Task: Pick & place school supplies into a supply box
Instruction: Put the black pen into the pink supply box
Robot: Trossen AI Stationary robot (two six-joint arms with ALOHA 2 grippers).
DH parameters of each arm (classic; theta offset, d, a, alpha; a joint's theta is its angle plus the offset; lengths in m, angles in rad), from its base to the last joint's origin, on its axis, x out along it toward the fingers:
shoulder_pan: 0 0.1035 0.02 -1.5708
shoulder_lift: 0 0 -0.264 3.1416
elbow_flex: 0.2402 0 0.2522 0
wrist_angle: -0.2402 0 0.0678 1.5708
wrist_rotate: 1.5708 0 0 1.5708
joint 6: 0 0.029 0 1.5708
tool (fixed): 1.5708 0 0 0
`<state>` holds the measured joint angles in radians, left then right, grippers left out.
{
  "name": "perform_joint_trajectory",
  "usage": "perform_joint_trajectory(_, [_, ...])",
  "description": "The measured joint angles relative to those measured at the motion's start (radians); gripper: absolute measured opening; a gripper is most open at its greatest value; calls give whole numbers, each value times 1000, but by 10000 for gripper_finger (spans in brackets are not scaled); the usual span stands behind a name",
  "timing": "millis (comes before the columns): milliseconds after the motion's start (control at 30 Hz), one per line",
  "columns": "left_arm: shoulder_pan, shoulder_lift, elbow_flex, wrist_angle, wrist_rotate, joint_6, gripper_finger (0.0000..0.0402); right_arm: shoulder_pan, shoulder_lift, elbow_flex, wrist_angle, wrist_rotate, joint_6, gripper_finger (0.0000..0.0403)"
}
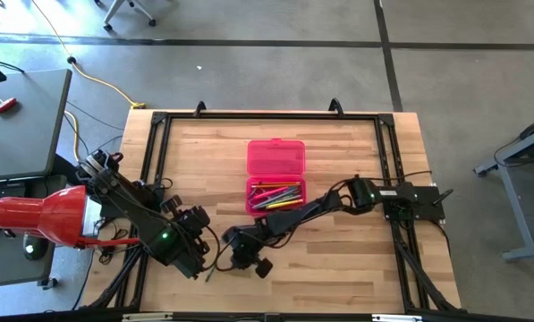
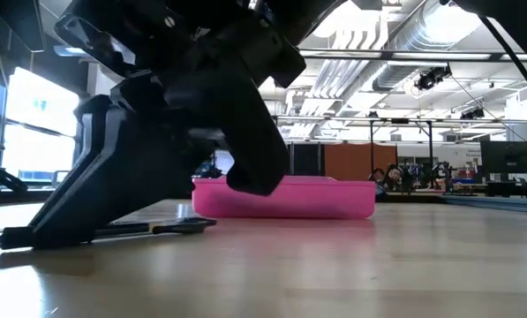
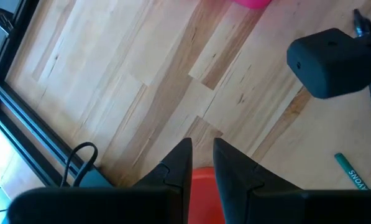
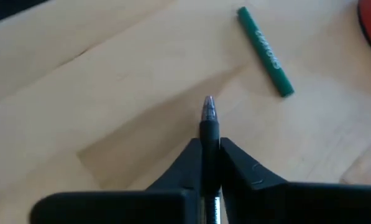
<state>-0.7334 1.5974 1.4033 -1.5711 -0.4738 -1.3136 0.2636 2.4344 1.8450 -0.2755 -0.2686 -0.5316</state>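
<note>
Pinched between the right gripper's (image 4: 210,146) dark fingers in the right wrist view is a black pen (image 4: 209,127), silver tip pointing out over bare wood, with a green crayon (image 4: 265,51) lying apart from it and a red edge cut off at the frame's corner. From above, that right gripper (image 1: 246,253) sits low near the table's (image 1: 356,268) front edge, the left gripper (image 1: 198,246) close beside it, so the two crowd each other while the wood to the right stands open. The pink supply box (image 1: 275,177) lies mid-table with its lid laid back and a bundle of school supplies (image 1: 275,195) inside (too small to tell pen from pencil). In the low view a dark gripper fills the left half and hides part of the supply box (image 2: 316,198); a dark thin item (image 2: 144,229) lies on the wood under it, hard to make out. In the left wrist view the left gripper's (image 3: 202,163) fingers stand nearly together with a narrow gap, something red showing between them; whether they grip it I cannot tell.
</note>
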Motion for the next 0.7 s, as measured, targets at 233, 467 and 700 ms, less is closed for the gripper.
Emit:
perform_joint_trajectory(233, [0,0,0,0,0,-4,95,39,-18,-1,-45,76,172,18])
perform_joint_trajectory(467, [0,0,0,0,-1,-4,95,98,-153,-7,-233,318,185,6])
perform_joint_trajectory(700, [0,0,0,4,-2,-35,95,102,-304,-4,-580,733,232,21])
